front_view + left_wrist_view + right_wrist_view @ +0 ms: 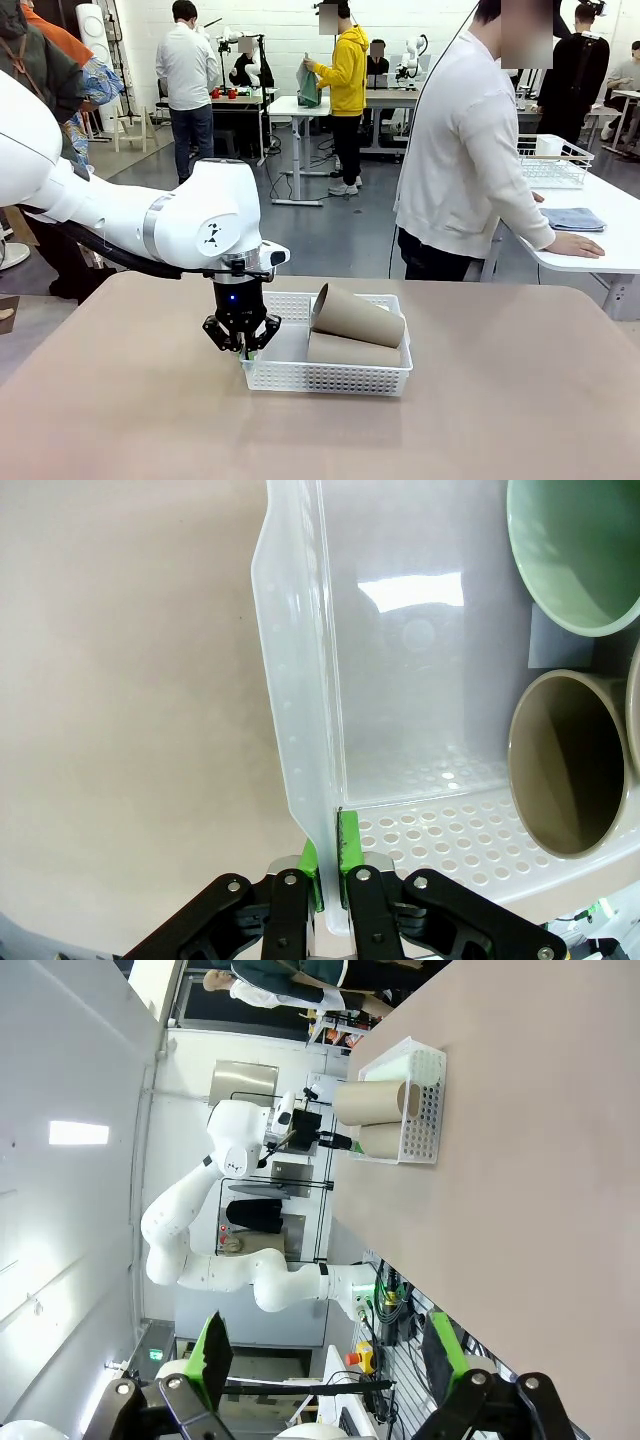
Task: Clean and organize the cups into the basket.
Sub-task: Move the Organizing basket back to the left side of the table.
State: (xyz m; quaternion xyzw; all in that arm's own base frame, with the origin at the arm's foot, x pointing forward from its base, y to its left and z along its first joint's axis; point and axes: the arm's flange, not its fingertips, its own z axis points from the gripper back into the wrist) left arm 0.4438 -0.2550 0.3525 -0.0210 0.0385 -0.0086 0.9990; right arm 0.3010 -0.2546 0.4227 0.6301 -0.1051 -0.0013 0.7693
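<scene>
The white perforated plastic basket point(330, 375) is located on the tan table point(500, 400) just ahead of centre, and the cups are already lying inside it on their sides. In the front view two matte tan-brown tapered cups point(358, 316) are seen stacked one on the other at the 3 o'clock end of the basket; in the left wrist view the pale mint-green cup point(575, 555) is seen at 1 o'clock and a tan cup mouth point(568, 763) at 3 o'clock. The left gripper point(328, 865) is clamped on the thin basket wall at its near left corner, one green pad on each face of the wall. The right gripper point(325, 1360) is held wide with nothing between its fingers, well apart from the basket. The basket is judged light and somewhat flexible; a thin wall may bow or slip under a pull, so a low, steady drag is advised. The cups are judged rigid, smooth and possibly breakable, and free to roll when the basket is moved. A loose cup is best taken across its body near the wider mouth end.
</scene>
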